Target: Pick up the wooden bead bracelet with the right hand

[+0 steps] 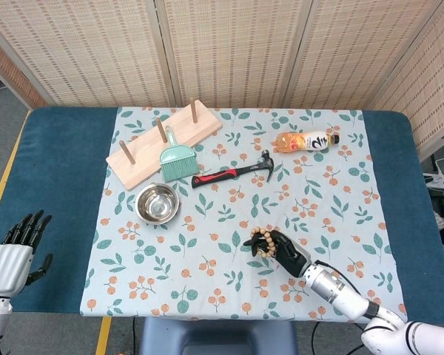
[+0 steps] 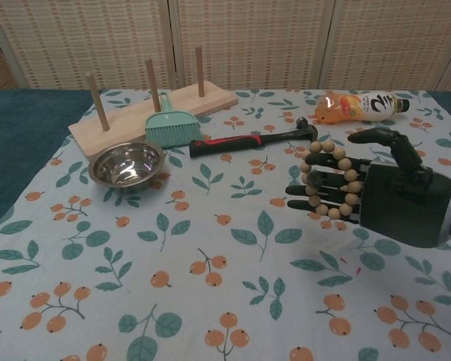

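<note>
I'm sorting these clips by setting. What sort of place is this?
Probably a robot test or data-collection station, not a home: woven screens wall off a table with a leaf-print cloth, laid with unrelated props such as a hammer, a steel bowl and a peg board.

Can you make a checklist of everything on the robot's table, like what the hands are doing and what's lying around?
Surface: leaf-print cloth over a blue table.
Job's things: wooden bead bracelet looped around the right hand's fingers, off the cloth.
Clutter: wooden peg board, green brush leaning on it, steel bowl, red-handled hammer, orange drink bottle lying on its side.
Hands: right hand holds the bracelet, fingers stretched out; left hand holds nothing, at the table's edge.
Cables: nothing seen on the table.
Surroundings: woven folding screens behind.
</note>
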### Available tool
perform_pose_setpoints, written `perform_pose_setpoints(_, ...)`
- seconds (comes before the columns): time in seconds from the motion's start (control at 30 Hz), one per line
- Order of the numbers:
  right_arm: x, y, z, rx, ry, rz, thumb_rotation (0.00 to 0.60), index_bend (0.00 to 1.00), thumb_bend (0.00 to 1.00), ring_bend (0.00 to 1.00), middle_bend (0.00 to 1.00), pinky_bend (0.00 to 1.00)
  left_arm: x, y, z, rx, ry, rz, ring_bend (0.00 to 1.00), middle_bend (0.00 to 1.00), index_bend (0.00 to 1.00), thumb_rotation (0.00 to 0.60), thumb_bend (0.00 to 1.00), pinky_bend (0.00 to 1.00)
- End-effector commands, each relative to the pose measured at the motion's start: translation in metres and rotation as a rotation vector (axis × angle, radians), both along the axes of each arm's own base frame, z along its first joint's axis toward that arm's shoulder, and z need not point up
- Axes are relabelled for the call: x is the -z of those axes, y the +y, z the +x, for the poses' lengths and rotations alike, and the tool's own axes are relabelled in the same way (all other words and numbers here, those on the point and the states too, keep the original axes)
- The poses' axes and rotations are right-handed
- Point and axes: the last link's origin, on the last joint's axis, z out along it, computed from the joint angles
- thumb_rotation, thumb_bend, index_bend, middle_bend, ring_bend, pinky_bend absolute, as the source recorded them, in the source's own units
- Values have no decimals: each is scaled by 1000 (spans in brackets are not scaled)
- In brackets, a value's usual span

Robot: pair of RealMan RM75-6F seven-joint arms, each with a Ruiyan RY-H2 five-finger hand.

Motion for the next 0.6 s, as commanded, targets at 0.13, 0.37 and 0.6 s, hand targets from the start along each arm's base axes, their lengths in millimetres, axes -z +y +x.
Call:
perform_pose_setpoints(0.13,1,0,-4,4,9,-6,168,485,628,221,527,112,-1,0,-1,1,0,3,0,0,18,600,438,173)
perform_pose_setpoints(0.37,0,0,-8,10,20,-14,213,548,630,222,568,112,-1,-1,-1,3,-1,3,0,0,19,600,439,173)
perform_pose_setpoints(0.6,0,-1,-10,9,32,-12,277,578,775,222,592,112,0,0,-1,1,2,2,0,0,20,600,437,173)
